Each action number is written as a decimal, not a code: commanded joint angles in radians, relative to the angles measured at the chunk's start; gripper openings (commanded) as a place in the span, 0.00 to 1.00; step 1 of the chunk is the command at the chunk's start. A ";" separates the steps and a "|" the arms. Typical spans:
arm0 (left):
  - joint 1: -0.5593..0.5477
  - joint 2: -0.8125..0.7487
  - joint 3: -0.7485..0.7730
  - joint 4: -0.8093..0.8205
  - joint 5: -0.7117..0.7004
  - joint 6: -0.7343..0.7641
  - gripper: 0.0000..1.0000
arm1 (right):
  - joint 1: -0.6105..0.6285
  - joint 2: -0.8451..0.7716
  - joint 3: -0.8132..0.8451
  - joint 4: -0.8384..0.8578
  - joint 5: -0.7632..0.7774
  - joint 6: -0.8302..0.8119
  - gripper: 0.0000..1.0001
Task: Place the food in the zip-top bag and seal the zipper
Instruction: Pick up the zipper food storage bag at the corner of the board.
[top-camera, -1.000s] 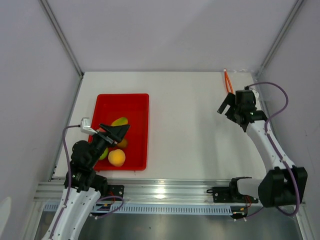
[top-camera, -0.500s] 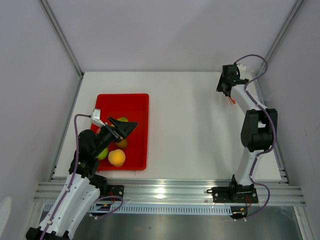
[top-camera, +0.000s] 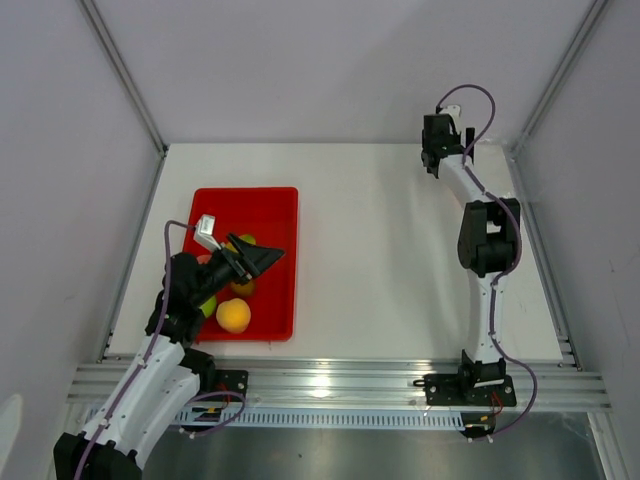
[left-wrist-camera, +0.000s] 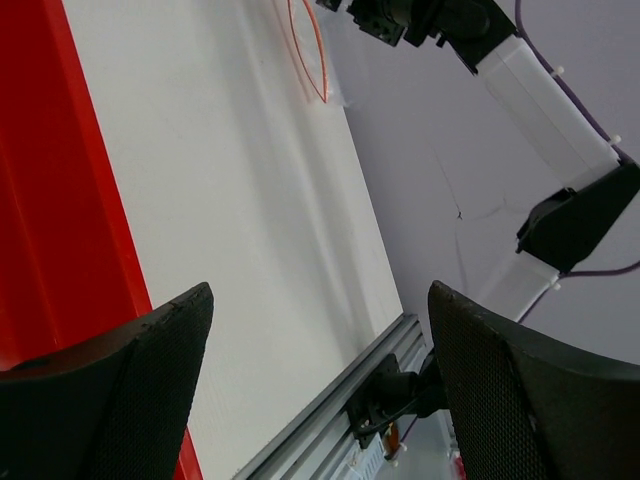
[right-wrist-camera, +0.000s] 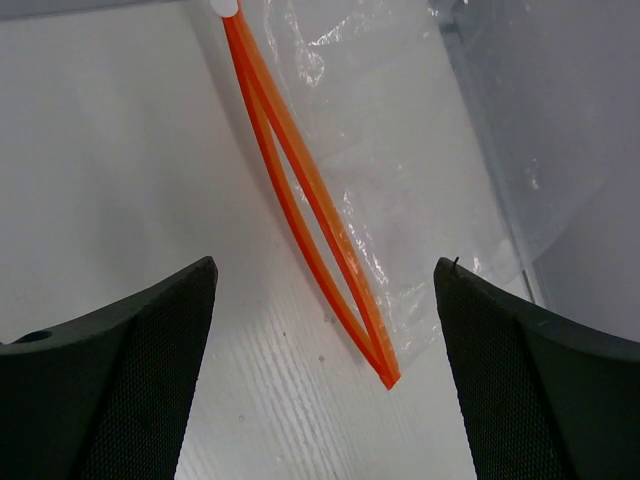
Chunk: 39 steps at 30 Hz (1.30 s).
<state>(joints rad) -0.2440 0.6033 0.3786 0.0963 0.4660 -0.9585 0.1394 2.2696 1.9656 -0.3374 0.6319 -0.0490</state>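
The food lies in a red tray (top-camera: 270, 205): an orange ball (top-camera: 233, 315), a green apple (top-camera: 208, 306), a brownish-orange fruit (top-camera: 243, 288) and a yellow-green fruit (top-camera: 244, 240), partly hidden by my left arm. My left gripper (top-camera: 258, 260) is open and empty above the tray; in the left wrist view (left-wrist-camera: 320, 295) it looks across the table. The zip-top bag (right-wrist-camera: 420, 190) lies flat at the far right corner, and its orange zipper (right-wrist-camera: 305, 190) gapes slightly. My right gripper (right-wrist-camera: 325, 265) is open just above the zipper's near end. In the top view (top-camera: 433, 158) the arm hides the bag.
White walls and metal posts close in the table at the back and both sides. The zipper (left-wrist-camera: 308, 50) lies on the bag's left side. The tray's right rim (left-wrist-camera: 70, 200) runs beside bare white tabletop (top-camera: 380, 260). A metal rail (top-camera: 330, 380) edges the front.
My right arm has swung from the right side out to the far corner and now hangs over the bag. My left gripper has shifted a little rightward over the tray.
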 joint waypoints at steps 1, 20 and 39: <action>0.006 0.004 0.006 0.065 0.057 0.027 0.89 | 0.011 0.053 0.082 0.033 0.104 -0.098 0.90; -0.031 0.015 -0.024 0.115 0.102 0.014 0.86 | -0.030 0.212 0.038 0.207 0.355 -0.264 0.80; -0.031 -0.054 0.016 -0.003 0.071 0.047 0.82 | -0.015 0.280 0.151 0.135 0.364 -0.207 0.21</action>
<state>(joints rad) -0.2691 0.5869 0.3519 0.1284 0.5446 -0.9474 0.1017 2.5767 2.0605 -0.1890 0.9791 -0.2939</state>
